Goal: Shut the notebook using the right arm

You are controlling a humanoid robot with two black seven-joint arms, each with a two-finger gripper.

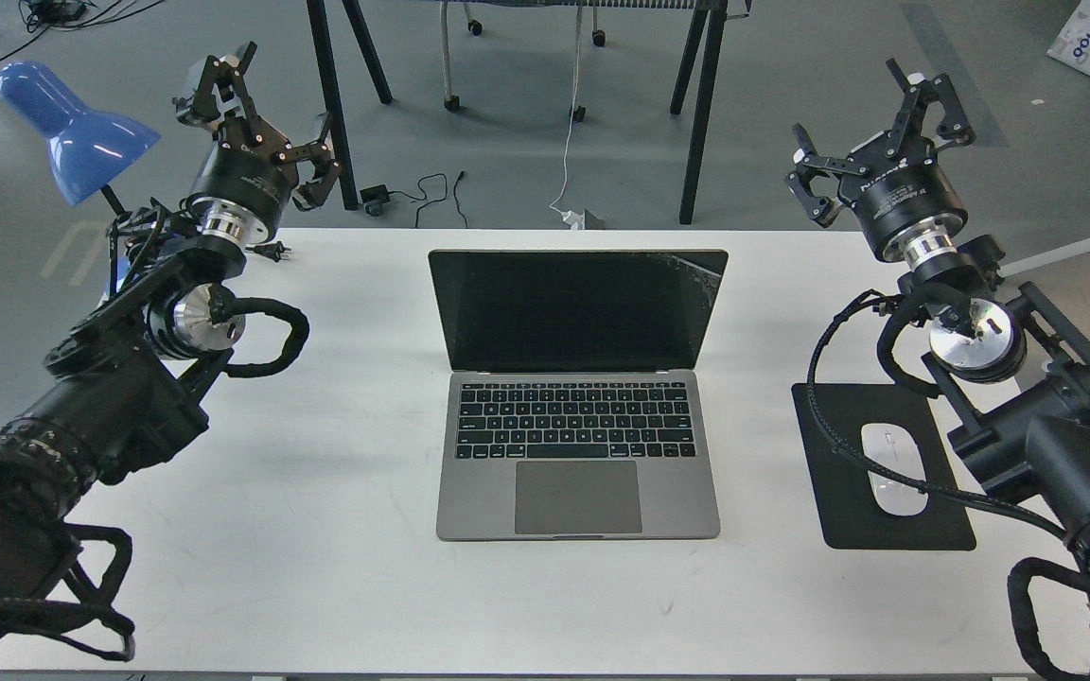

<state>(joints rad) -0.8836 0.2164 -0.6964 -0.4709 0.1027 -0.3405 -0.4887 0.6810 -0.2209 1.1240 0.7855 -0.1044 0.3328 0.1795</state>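
Note:
The notebook (578,397) lies open in the middle of the white table (337,567), its black screen upright and cracked at the top right corner, its keyboard facing me. My right arm comes in from the right edge; its gripper (871,128) is open and raised above the table's far right corner, well to the right of the screen, holding nothing. My left gripper (261,118) is open too, raised over the far left corner, empty.
A black mouse pad (848,530) with a white mouse (895,468) lies right of the notebook, under my right arm. A blue desk lamp (72,128) stands at the far left. Table legs and cables are on the floor beyond.

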